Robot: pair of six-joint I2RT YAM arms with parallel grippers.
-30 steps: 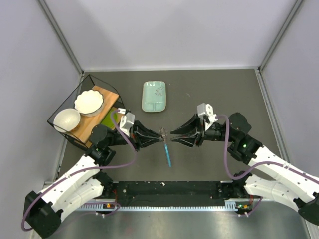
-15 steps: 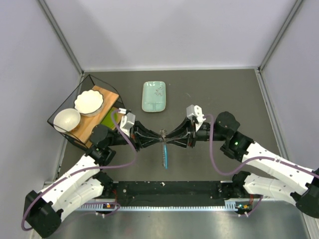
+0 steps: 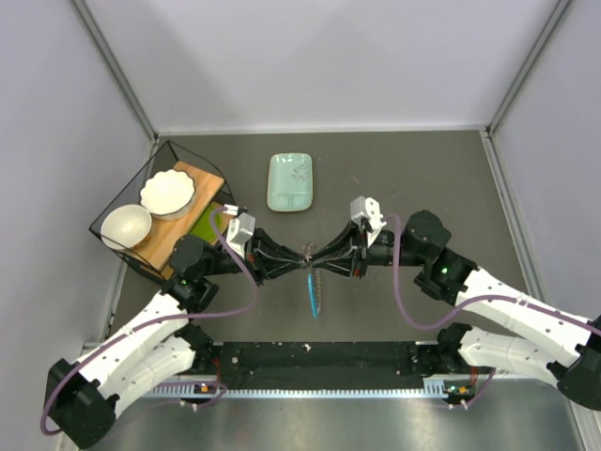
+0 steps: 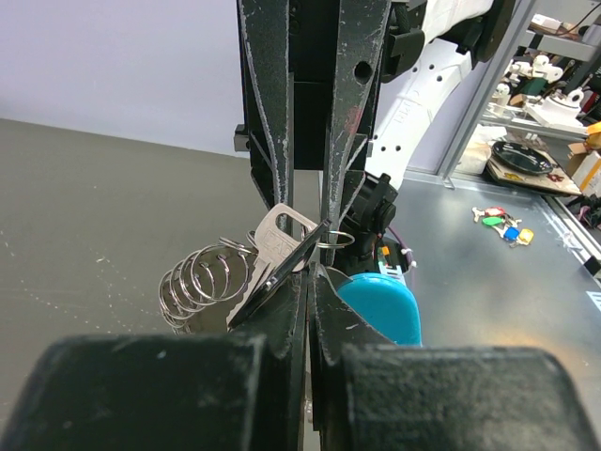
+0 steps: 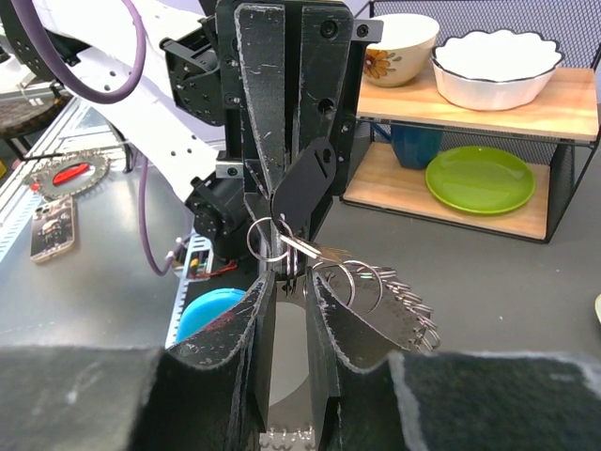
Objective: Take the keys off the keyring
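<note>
Top view, hard to see: left gripper (image 3: 294, 256) and right gripper (image 3: 326, 256) meet nose to nose at frame centre. The keyring (image 3: 308, 254) between them is only a dark speck, so single keys can't be made out.
Top view, containers: at the left, the rack (image 3: 202, 178) carries a scalloped bowl (image 3: 167, 192) and a round bowl (image 3: 125, 225), with a green plate (image 3: 205, 224) tucked lower. The pale green dish (image 3: 290, 181) sits above centre, well apart from the tips.
Top view, tag: blue tag (image 3: 311, 299) trails just below the meeting point.
Left wrist, cut off: its own fingers are a dark blur along the bottom edge.
Left wrist, grip: left gripper (image 4: 312, 282) squeezed to a sliver, clamped on the keys (image 4: 277, 246). Ring coils (image 4: 202, 277) bulge out left and the tag pokes out right.
Right wrist, grip: right gripper (image 5: 291, 277) drawn narrow, pinching the keyring (image 5: 270, 240) at its tips. The black oblong piece (image 5: 305, 178) stands just above, and the ring coils fan out lower right.
Right wrist, containers: the rack fills the upper right, bowls on top, plate and a blue cup (image 5: 413, 146) beneath.
</note>
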